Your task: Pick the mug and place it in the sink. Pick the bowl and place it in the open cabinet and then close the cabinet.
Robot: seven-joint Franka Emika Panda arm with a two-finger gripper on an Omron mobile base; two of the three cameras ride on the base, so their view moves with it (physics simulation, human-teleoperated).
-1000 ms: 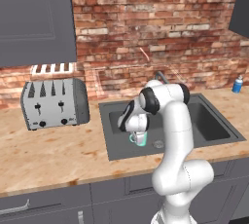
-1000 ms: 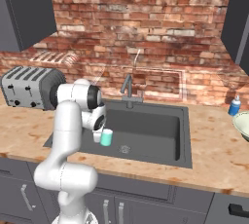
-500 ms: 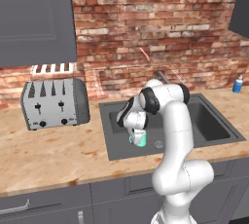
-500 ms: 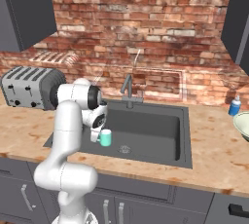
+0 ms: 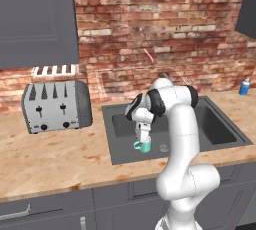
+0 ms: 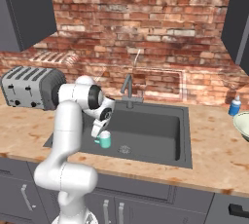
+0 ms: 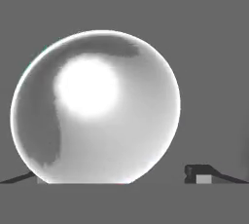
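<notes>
— How's the claw [image 5: 144, 142]?
— I see it spread wide, holding nothing.
— And the mug [image 5: 144, 146]?
— Directly beneath the claw, upright on the sink [image 5: 220, 130] floor. I read no writing anywhere.

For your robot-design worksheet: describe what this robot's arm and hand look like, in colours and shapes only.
The arm is glossy white, built of thick rounded tube segments with dark bands at the joints. The hand is white and small, ending in two small dark finger tips. No cables or markings are visible.
</notes>
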